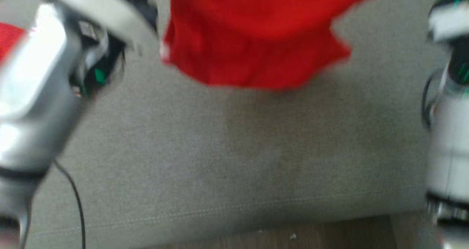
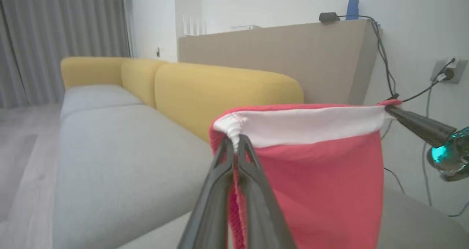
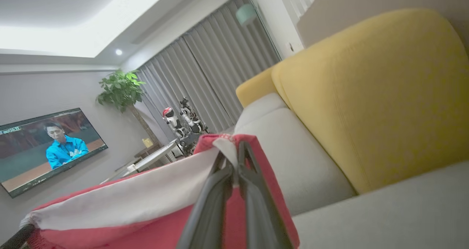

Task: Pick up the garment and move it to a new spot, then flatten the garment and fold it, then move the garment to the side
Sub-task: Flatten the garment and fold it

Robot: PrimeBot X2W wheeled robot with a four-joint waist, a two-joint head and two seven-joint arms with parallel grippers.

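Left gripper (image 2: 236, 138) is closest, its two dark fingers pinched tight on one top corner of the garment (image 2: 322, 175). Right gripper (image 3: 234, 159) is pinched tight on the other top corner. Between them the top edge is pulled straight, and a white band runs along it. The rest of the garment is red and hangs down from the two grippers over the grey seat of the sofa (image 2: 121, 150). I cannot tell if its bottom touches the seat. From the head the picture is blurry. The red cloth hangs over the back part of the seat, away from the seat's front edge, with the left arm (image 1: 33, 95) on one side and the right arm (image 1: 449, 142) on the other. A thin black wire (image 1: 75, 201) hangs by the left arm. Yellow cushions (image 2: 220, 91) stand at the back edge of the seat. A brown board (image 2: 274, 55) stands behind the sofa, with a plug (image 2: 445, 73) on the wall near it. A TV (image 3: 47, 150) and a plant (image 3: 119, 89) are across the room.
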